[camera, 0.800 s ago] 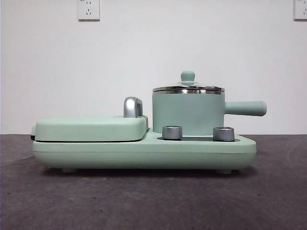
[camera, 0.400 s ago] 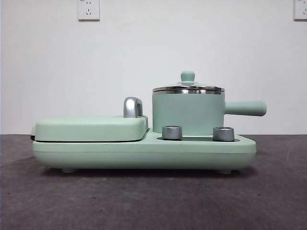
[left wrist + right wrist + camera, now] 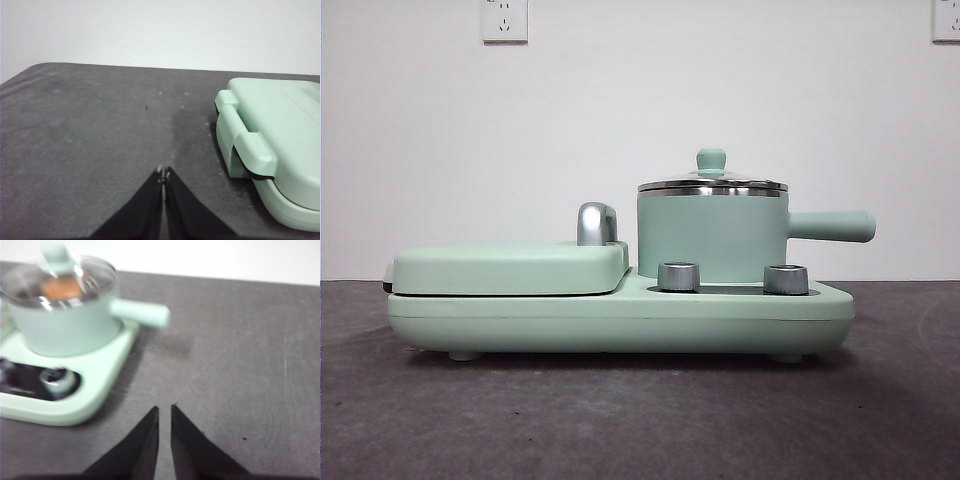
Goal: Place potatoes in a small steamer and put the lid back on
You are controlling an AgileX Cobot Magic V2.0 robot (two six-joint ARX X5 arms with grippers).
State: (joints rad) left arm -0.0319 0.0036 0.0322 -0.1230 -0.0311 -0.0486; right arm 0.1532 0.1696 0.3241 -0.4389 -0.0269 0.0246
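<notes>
The small steamer stands on the right half of the mint-green cooker base, its straight handle pointing right. The lid sits on its steel rim, knob up. In the right wrist view the orange-brown potato shows through the glass lid inside the steamer. My right gripper hovers over bare table off the handle side, jaws almost together and holding nothing. My left gripper is shut and empty, over the table beside the cooker's griddle end. Neither gripper appears in the front view.
A closed flat griddle cover with a chrome hinge knob fills the cooker's left half; its end latch faces my left gripper. Two silver dials sit in front of the steamer. Dark table surrounds the cooker.
</notes>
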